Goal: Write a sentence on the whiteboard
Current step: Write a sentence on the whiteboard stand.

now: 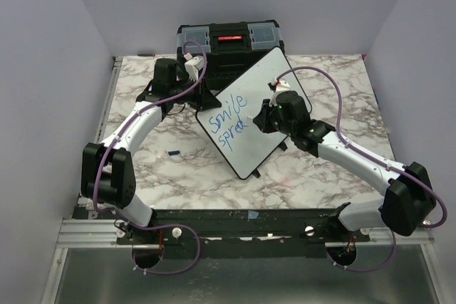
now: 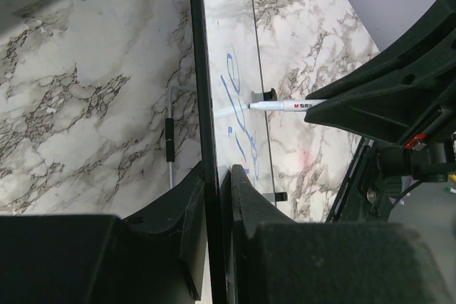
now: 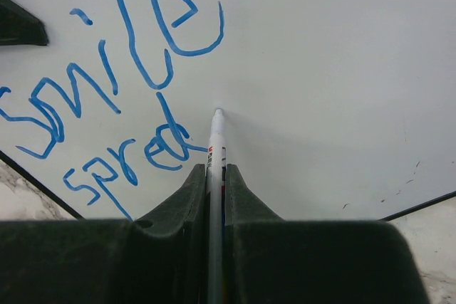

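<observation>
The whiteboard point(image 1: 278, 80) stands tilted on the marble table, its face toward the right arm. Blue writing on it point(image 1: 231, 122) reads "Smile" over "spred"; the right wrist view shows it clearly point(image 3: 121, 69). My left gripper point(image 1: 201, 97) is shut on the board's left edge, with the black rim point(image 2: 206, 105) between its jaws point(image 2: 217, 183). My right gripper point(image 1: 265, 115) is shut on a white marker point(image 3: 216, 140). The marker's tip rests on the board point(image 3: 320, 69) just right of the second line's last letter. The left wrist view shows the marker point(image 2: 285, 105) meeting the board.
A black toolbox point(image 1: 228, 37) stands behind the board at the table's far edge. A small blue marker cap point(image 1: 173, 152) lies on the marble table point(image 1: 178, 176) left of the board. Grey walls close in both sides.
</observation>
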